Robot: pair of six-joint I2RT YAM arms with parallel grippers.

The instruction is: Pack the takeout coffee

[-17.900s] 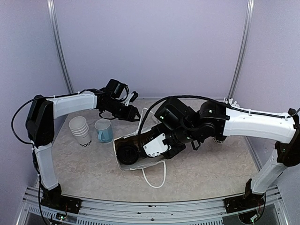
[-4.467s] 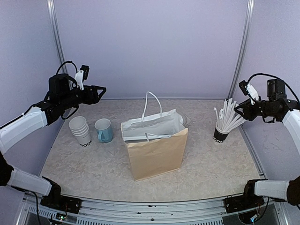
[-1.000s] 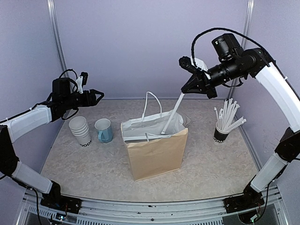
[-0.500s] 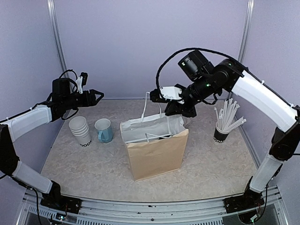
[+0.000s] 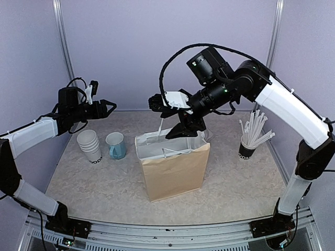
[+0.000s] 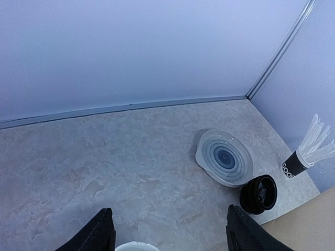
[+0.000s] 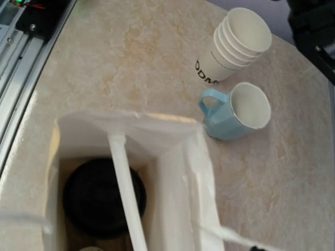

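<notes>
Sitting at the bottom of an upright brown paper bag (image 5: 172,175) with a white lining, the takeout coffee (image 7: 97,201) shows only its round black plastic lid; the cup wall is hidden. A long white wrapped straw (image 7: 129,204) leans across the lid inside the bag. The cup probably handles as light, thin-walled and easily crushed, so a hold just under the lid rim seems safest. The right gripper (image 5: 166,112) hovers over the bag mouth; its fingers are apart. The left gripper (image 6: 168,219), well to the left, has its fingers spread wide, holding nothing.
</notes>
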